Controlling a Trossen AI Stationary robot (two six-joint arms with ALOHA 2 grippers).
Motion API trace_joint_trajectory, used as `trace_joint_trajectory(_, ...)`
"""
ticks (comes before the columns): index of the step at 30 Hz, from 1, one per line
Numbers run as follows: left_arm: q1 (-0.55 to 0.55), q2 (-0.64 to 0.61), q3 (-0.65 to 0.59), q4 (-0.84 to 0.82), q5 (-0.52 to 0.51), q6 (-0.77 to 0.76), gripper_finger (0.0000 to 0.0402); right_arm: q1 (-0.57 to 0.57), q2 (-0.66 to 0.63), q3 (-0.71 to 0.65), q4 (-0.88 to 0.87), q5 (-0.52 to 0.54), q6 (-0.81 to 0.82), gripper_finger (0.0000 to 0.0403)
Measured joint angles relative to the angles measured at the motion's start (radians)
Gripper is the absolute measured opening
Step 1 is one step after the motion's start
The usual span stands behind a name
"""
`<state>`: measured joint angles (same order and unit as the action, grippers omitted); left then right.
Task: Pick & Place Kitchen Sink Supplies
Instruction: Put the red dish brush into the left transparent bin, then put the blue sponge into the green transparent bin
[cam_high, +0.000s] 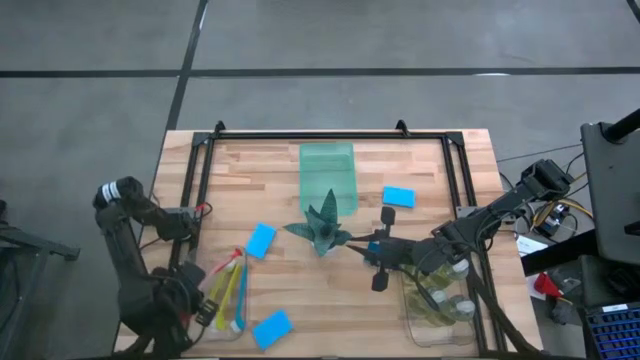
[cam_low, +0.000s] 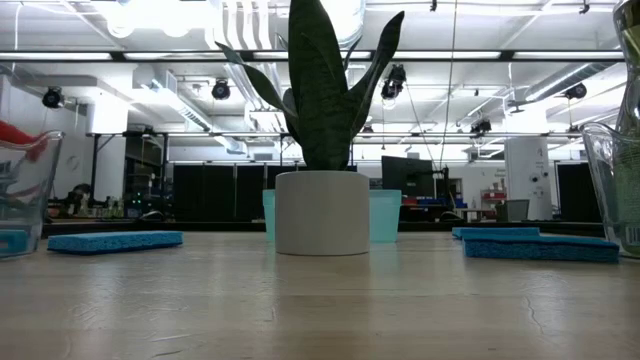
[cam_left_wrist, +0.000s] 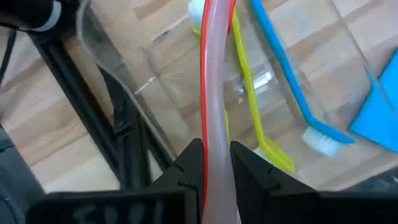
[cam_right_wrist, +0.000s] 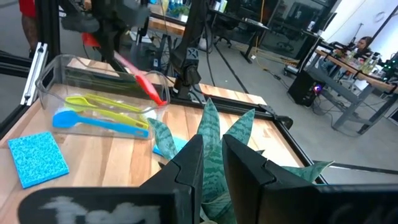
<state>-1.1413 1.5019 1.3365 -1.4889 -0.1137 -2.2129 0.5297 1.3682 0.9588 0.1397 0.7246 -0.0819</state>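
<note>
Red thin long-handled brush (cam_left_wrist: 214, 93) pinched between left gripper (cam_left_wrist: 217, 163) fingers, above clear plastic bin (cam_high: 222, 300) at table's front-left corner, its head cut off, right gripper (cam_high: 378, 262) slightly open, empty.

Blue sponges (cam_high: 398, 197), red brush (cam_left_wrist: 214, 93), yellow brush (cam_left_wrist: 252, 99), green-striped plant (cam_high: 322, 228)

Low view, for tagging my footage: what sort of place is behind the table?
Probably an open lab or workshop: exposed ceiling ducts, strip lights, and monitors on desks behind the plant.
</note>
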Motion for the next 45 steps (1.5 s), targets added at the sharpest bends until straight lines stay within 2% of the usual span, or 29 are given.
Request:
trace_joint_trajectory(5,0.007,0.066,0.0,0.091,-0.152,0.0,0.0055,0.0,0.0,0.0,0.001,0.0,0.003,0.0056)
trace_joint_trajectory(12,0.007,0.151,0.0,0.116,-0.157,-0.01,0.0058,0.002,0.0,0.0,0.001,0.0,0.005,0.0056)
trace_joint_trajectory(21,0.008,0.194,-0.001,0.1,-0.251,0.017,0.0065,0.002,0.0,0.0,0.0,0.0,0.023,0.0056)
trace_joint_trajectory(32,0.009,0.193,-0.013,0.096,-0.251,0.027,0.0162,0.002,0.0,0.0,0.0,0.0,0.023,0.0056)
trace_joint_trajectory(36,0.009,0.17,-0.008,0.1,-0.266,0.05,0.0185,0.002,0.0,0.0,0.0,0.0,0.023,0.0056)
trace_joint_trajectory(41,0.008,0.13,-0.008,0.134,-0.459,0.111,0.019,0.002,0.0,0.0,-0.001,0.0,0.022,0.0056)
trace_joint_trajectory(45,0.008,0.097,-0.008,0.255,-0.751,0.303,0.0189,0.002,0.0,0.0,0.0,0.0,0.022,0.0056)
